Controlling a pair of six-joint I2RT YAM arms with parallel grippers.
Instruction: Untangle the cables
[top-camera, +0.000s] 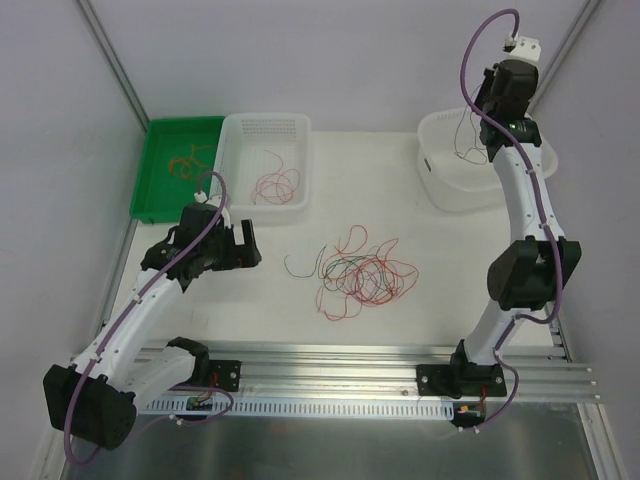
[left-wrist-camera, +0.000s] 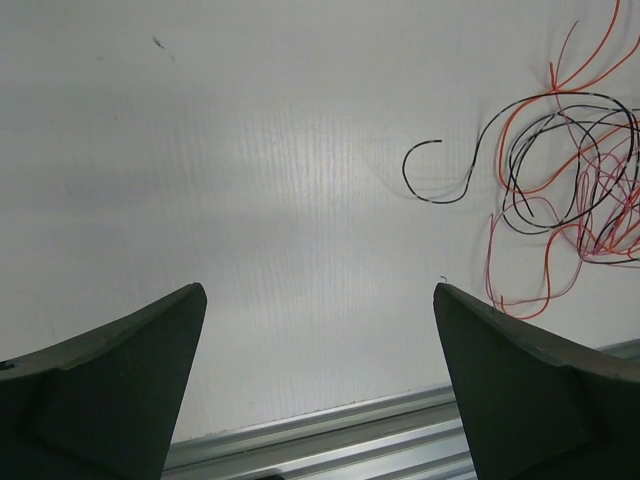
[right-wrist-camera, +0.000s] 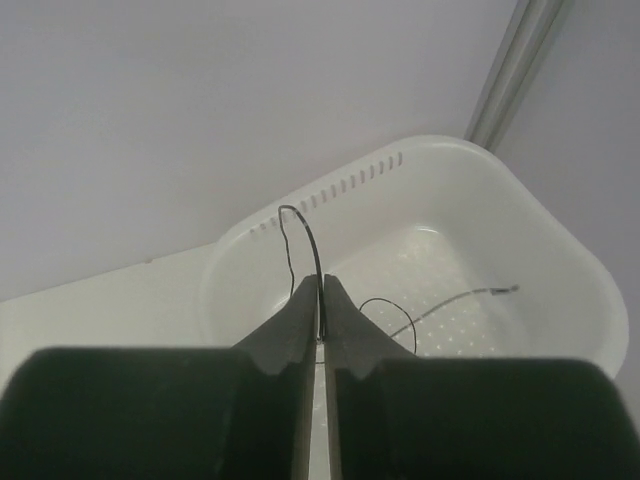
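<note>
Currently: thin black wire (right-wrist-camera: 311, 243) is pinched in right gripper (right-wrist-camera: 318, 285), held directly above white perforated plastic tub (right-wrist-camera: 470, 185); left gripper (left-wrist-camera: 318, 290) is spread, empty.

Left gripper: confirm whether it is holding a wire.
No, the left gripper stands wide open with nothing between its fingers, and the wires lie off to one side.

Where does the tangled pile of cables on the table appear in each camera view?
Top external: the tangled pile lies at the centre of the table.
Left wrist: the pile is at the right edge, partly cut off.
Right wrist: not in it; that view faces the white tub.
Shared landmark, top and left wrist: the aluminium rail below the pile.
</note>
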